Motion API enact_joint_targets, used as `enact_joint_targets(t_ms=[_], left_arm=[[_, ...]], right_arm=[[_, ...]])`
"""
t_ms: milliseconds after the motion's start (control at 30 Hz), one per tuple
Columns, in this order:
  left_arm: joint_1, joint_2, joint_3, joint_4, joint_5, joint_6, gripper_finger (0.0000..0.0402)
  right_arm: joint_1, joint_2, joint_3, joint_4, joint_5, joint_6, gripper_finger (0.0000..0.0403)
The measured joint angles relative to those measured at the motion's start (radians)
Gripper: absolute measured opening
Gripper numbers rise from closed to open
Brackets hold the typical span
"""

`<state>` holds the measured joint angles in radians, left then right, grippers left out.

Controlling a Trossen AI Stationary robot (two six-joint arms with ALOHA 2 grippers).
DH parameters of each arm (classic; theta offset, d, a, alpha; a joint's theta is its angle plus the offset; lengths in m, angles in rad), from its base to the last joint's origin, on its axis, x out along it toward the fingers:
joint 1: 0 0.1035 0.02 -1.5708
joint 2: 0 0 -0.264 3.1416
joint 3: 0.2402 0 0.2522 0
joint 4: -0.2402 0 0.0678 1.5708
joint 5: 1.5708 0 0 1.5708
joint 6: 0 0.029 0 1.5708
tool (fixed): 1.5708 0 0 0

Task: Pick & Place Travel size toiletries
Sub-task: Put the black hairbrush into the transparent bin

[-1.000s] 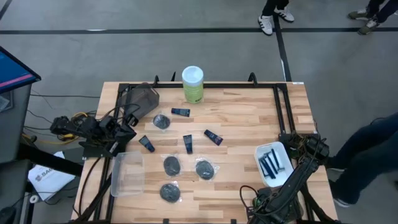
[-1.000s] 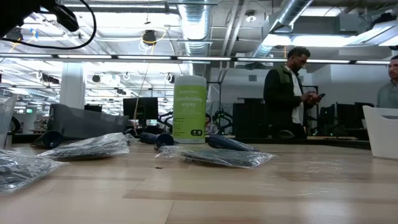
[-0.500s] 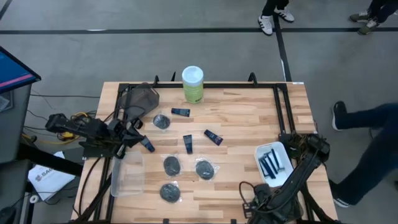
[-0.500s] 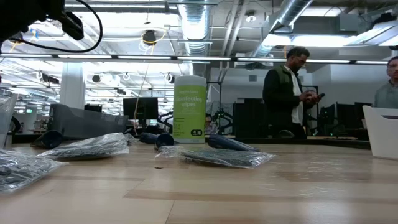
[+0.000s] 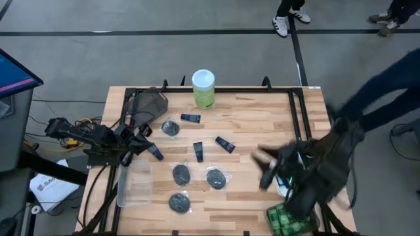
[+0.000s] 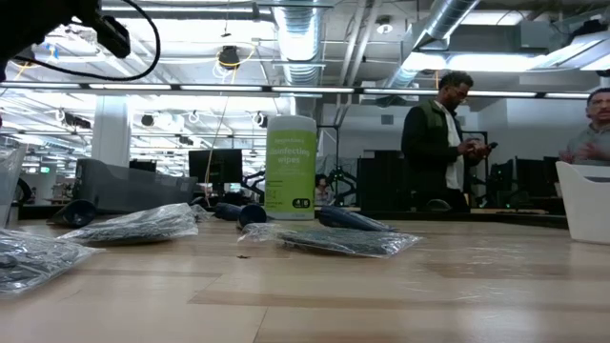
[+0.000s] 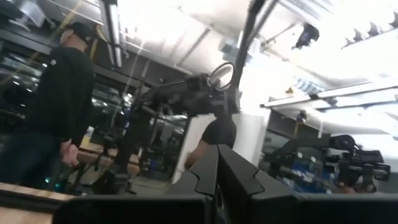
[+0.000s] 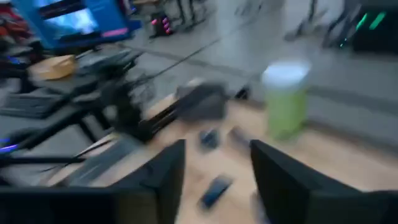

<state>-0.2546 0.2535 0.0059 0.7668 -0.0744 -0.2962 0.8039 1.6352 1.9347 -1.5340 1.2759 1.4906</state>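
Observation:
Dark navy tubes lie flat on the table (image 5: 198, 151), (image 5: 225, 144), (image 5: 190, 118), (image 5: 155, 152). Round black discs in clear wrap lie nearer (image 5: 181, 174), (image 5: 216, 177), (image 5: 179, 202), (image 5: 170, 127). In the low view a disc (image 6: 348, 241) and a tube (image 6: 348, 219) show. My left gripper (image 5: 143, 139) hovers shut at the table's left edge, beside the leftmost tube, and points into the room (image 7: 217, 180). My right gripper (image 5: 266, 168) is open (image 8: 214, 180) and blurred above the table's right half, right of the discs. The razors are hidden under that arm.
A tall green canister with a white lid (image 5: 203, 88) stands at the far edge (image 6: 291, 167). A grey bin (image 5: 149, 103) lies far left, a clear tray (image 5: 134, 183) near left. A white tray (image 6: 586, 200) sits at the right. People stand beyond the table.
My right arm has swung fast from its folded place at the table's near right corner up and out toward the left, over the white tray. My left gripper has shifted a little toward the table's right. A person has moved along the right side.

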Motion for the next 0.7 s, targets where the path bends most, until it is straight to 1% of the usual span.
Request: enact_joint_targets(t_ms=[100,200,233,300,367,400,433,467,500,567,633,700], left_arm=[[0.0,0.001,0.0,0.022,-0.024,-0.003,0.0003],[0.0,0.0,0.0,0.037,-0.032,-0.038,0.0003],[0.0,0.0,0.0,0.038,-0.033,-0.046,0.0003],[0.0,0.0,0.0,0.045,-0.041,-0.049,0.0003],[0.0,0.0,0.0,0.047,-0.06,-0.049,0.0003],[0.0,0.0,0.0,0.05,-0.073,-0.051,0.0003],[0.0,0.0,0.0,0.055,-0.084,-0.054,0.0003],[0.0,0.0,0.0,0.063,-0.099,-0.06,0.0003],[0.0,0.0,0.0,0.07,-0.109,-0.068,0.0003],[0.0,0.0,0.0,0.085,-0.136,-0.079,0.0003],[0.0,0.0,0.0,0.097,-0.157,-0.08,0.0003],[0.0,0.0,0.0,0.099,-0.174,-0.08,0.0003]], right_arm=[[-0.089,-0.097,0.0,0.001,0.011,-0.228,0.011],[-0.192,-0.186,0.0,0.003,0.011,-0.443,0.003],[-0.226,-0.215,0.0,0.009,0.011,-0.506,0.0016],[-0.294,-0.264,-0.007,0.057,-0.001,-0.639,0.0012],[-0.373,-0.313,-0.032,0.151,-0.073,-0.8,0.0006],[-0.418,-0.335,-0.052,0.232,-0.121,-0.893,0.0003],[-0.466,-0.357,-0.077,0.325,-0.181,-0.999,0.0002],[-0.516,-0.379,-0.106,0.427,-0.266,-1.112,0.0003],[-0.571,-0.4,-0.14,0.539,-0.384,-1.226,0.0002],[-0.695,-0.434,-0.215,0.772,-0.662,-1.42,0.0001],[-0.816,-0.457,-0.295,0.965,-0.932,-1.523,0.0001],[-0.919,-0.467,-0.363,1.076,-1.11,-1.56,0.0001]])
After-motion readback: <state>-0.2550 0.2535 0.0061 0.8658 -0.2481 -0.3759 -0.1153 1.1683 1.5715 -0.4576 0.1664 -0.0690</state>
